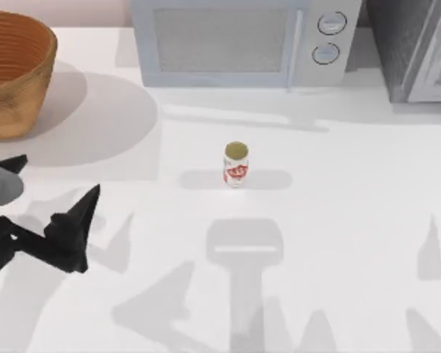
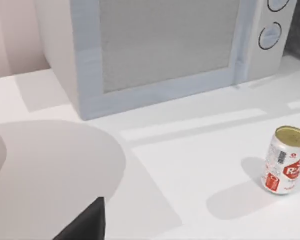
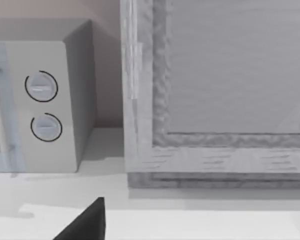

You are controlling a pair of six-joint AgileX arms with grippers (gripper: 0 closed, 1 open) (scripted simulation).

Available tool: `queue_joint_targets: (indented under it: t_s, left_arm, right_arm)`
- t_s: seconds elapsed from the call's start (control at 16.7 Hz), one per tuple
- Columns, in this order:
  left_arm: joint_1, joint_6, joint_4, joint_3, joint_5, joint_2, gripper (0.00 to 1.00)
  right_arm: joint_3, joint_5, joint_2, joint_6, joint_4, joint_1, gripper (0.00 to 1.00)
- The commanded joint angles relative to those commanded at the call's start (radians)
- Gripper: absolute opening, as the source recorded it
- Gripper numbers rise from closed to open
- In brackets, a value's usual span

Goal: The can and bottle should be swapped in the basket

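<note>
L pincer (image 1: 62, 220) low-left | can (image 1: 236, 165) upright, white/red, gold top

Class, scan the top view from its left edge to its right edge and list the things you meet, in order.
Basket → left gripper → can → pale grey microwave dials → second grey appliance at the right edge.

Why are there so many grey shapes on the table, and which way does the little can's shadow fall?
Top view: the can casts soft shadows to both the left and right, and the basket a broad one rightward. Left wrist view: the can's shadow spreads over the table. Right wrist view: the microwave shades the wall.
</note>
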Motion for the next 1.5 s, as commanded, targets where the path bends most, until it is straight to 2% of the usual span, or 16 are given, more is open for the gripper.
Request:
queue_joint_targets:
  t_s: [0.3,0.6,1.14,1.32,1.5]
  left_arm:
    - [0.103,-0.028,-0.208,-0.137,-0.193,-0.467,1.0]
    - [0.175,-0.037,-0.296,-0.173,-0.291,-0.688,1.0]
    - [0.187,-0.036,-0.277,-0.175,-0.286,-0.667,1.0]
    - [0.224,-0.029,-0.18,-0.183,-0.249,-0.546,1.0]
    - [0.281,-0.014,-0.016,-0.183,-0.19,-0.355,1.0]
  right_arm:
    - [0.0,0.0,0.0,0.0,0.0,0.0,1.0]
    - [0.0,0.0,0.0,0.0,0.0,0.0,1.0]
    - [0.0,0.0,0.0,0.0,0.0,0.0,1.0]
    - [0.0,0.0,0.0,0.0,0.0,0.0,1.0]
    - [0.0,0.0,0.0,0.0,0.0,0.0,1.0]
